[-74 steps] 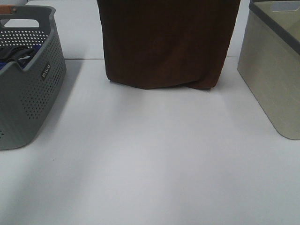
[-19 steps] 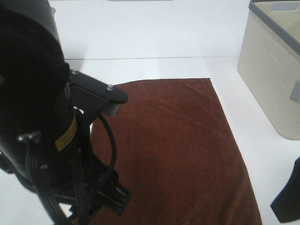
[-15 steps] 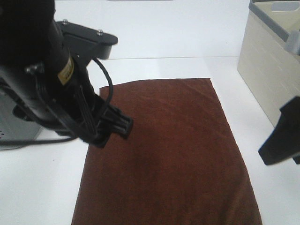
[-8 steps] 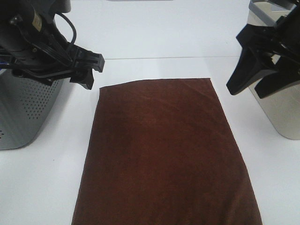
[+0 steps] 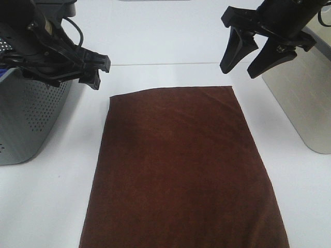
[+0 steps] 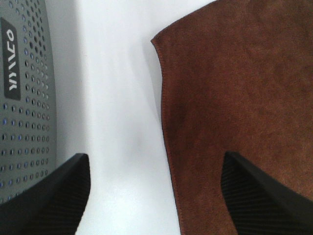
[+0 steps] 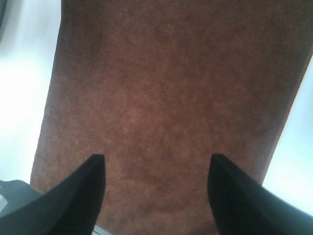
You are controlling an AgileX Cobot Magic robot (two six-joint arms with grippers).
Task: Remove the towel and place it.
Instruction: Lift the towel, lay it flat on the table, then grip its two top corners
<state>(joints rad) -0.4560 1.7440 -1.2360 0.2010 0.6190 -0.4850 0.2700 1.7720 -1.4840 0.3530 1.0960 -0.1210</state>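
We see the towel (image 5: 181,165) flat on the tabletop (image 5: 46,206), left end effector (image 5: 100,72) and right end effector (image 5: 239,71) both open, empty.

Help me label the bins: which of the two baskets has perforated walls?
The grey basket on the left, its wall dotted with holes; the beige basket on the right has a solid wall.

Bright, diffuse overhead light washes out the table (image 5: 170,46), shadows stay soft, and the wrist views are sharp.
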